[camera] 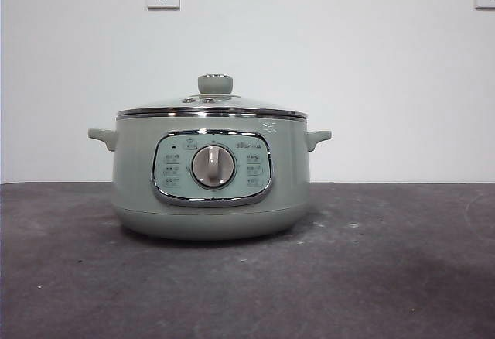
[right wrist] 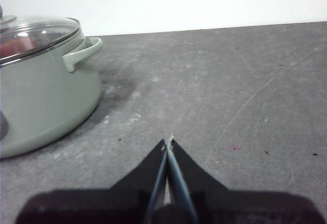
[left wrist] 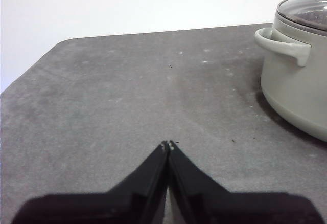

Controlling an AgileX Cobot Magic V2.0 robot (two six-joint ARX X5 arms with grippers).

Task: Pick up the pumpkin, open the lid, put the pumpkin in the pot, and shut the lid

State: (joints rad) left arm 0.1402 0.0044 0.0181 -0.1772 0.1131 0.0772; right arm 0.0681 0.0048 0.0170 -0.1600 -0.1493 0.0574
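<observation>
The pot [camera: 211,172] stands centred on the dark surface [camera: 387,277] in the front view, the lid [camera: 212,107] seated on it. The left wrist view shows the left pincer [left wrist: 168,145] pressed closed and empty beside the pot. The right wrist view shows the right pincer [right wrist: 168,141] likewise closed, plus a reddish shape under the glass, perhaps the pumpkin [right wrist: 18,47].

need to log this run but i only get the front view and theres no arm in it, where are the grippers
Observer: The left gripper is off to one side of the pot, apart from it, jaws shut on nothing.
Operator: and the right one
Observer: The right gripper is off the pot's other side, also shut and holding nothing.
Operator: is anything inside the pot
Observer: In the right wrist view an orange-red patch, likely the pumpkin, shows through the glass lid, which sits on the pot.
</observation>
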